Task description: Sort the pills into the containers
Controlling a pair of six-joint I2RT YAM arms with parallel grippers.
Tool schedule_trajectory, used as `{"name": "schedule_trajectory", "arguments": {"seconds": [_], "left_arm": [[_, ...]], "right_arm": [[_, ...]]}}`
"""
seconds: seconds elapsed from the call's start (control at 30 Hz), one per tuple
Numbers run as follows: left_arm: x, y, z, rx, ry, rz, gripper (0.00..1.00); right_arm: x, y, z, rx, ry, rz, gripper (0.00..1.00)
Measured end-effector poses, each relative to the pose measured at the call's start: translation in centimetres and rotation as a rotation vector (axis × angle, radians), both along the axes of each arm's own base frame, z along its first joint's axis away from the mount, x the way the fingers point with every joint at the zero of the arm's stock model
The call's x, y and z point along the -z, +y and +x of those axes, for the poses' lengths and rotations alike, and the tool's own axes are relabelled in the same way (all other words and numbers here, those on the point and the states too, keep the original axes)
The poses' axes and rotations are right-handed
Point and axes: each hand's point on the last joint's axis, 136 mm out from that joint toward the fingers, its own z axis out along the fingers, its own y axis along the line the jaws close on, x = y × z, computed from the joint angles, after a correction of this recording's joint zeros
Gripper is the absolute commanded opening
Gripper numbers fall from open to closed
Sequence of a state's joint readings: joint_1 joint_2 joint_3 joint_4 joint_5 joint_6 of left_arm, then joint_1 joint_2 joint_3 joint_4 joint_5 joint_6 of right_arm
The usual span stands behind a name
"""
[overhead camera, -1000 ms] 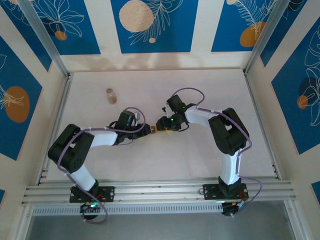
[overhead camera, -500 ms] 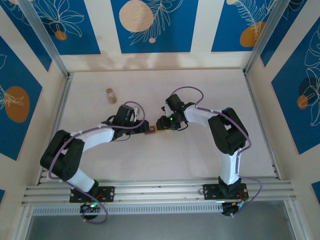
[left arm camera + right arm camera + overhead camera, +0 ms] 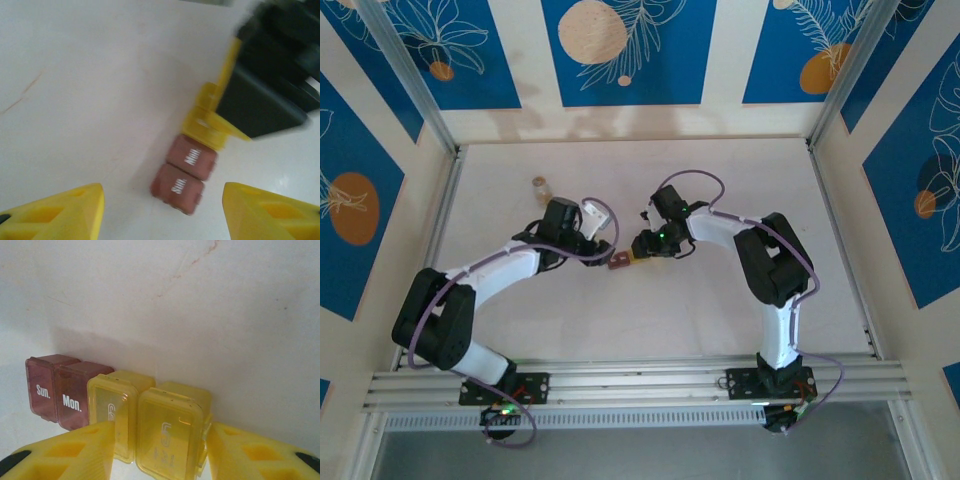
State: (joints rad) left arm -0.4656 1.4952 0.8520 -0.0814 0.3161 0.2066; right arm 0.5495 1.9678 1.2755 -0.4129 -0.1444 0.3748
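The left gripper [image 3: 162,202] hung with jaws wide, the dark red boxes [image 3: 185,172] (marked Sun. and Mon.) just ahead. The right gripper [image 3: 160,440] stood narrow around the joined yellow boxes [image 3: 167,435]; whether it clamped them I could not tell. These containers [image 3: 620,263] lay mid-worktop [image 3: 75,75].

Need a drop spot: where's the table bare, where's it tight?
Bare: the table strip along the back wall right of the small bottle; the right side between the right arm and the side rail; the near middle between the left arm, right arm and front rail. Crowded: the centre, where left gripper and right gripper meet at the pill box.
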Motion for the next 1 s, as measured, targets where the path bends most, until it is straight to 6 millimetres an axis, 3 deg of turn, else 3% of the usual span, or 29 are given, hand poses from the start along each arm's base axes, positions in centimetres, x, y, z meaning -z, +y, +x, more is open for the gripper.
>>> {"name": "schedule_trajectory", "arguments": {"seconds": [0.13, 0.37, 0.67, 0.87, 1.0], "left_arm": [[0.1, -0.5, -0.9, 0.201, -0.113, 0.064, 0.64], [-1.3, 0.2, 0.4, 0.354, -0.283, 0.154, 0.65], [1.0, 0.3, -1.0, 0.499, -0.276, 0.212, 0.68], [3.3, 0.5, -0.3, 0.492, -0.264, 0.299, 0.68], [3.8, 0.1, 0.2, 0.484, -0.293, 0.339, 0.7]], "right_arm": [[0.0, 0.1, -0.1, -0.01, 0.004, 0.01, 0.5], [0.0, 0.3, 0.0, -0.014, 0.005, 0.026, 0.49], [0.0, 0.6, 0.2, -0.016, -0.011, 0.049, 0.48], [0.0, 0.7, 0.3, -0.017, -0.016, 0.054, 0.48], [0.1, 0.7, 0.3, -0.017, -0.021, 0.058, 0.48]]}}
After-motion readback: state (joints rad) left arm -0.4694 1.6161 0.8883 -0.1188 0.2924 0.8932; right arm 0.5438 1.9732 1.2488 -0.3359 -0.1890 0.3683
